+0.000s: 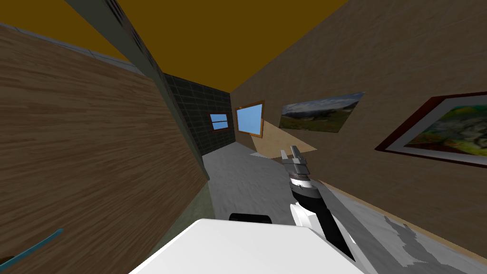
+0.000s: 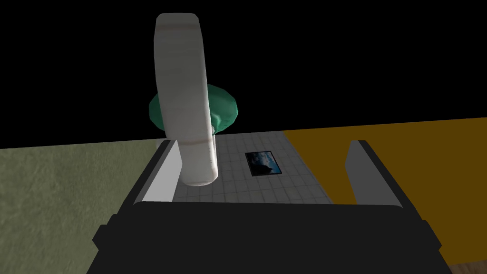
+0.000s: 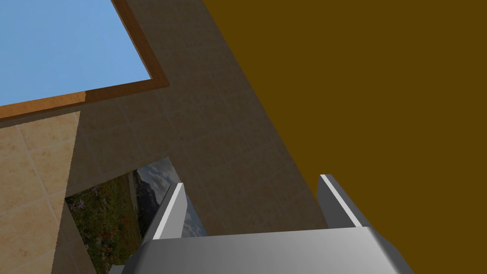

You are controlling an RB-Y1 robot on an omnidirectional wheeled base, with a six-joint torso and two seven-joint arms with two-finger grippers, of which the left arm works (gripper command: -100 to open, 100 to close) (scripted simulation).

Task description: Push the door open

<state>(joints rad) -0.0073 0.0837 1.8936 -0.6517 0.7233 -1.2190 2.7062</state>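
Left hand spread, white bar between its fingers, beside one. Right hand spread, centre of frame; wooden door at left.

Head view: the camera on my head, rolled, faces forward along a corridor. The wooden door is very near on my left and my right gripper is small at centre. Right wrist view: the camera on my right hand faces upward along its fingers toward the side wall and ochre ceiling. It shares the wood-framed window and the landscape picture with the head view. Left wrist view: the camera on my left hand faces along my left gripper, very near a white handle, with a black area beyond.
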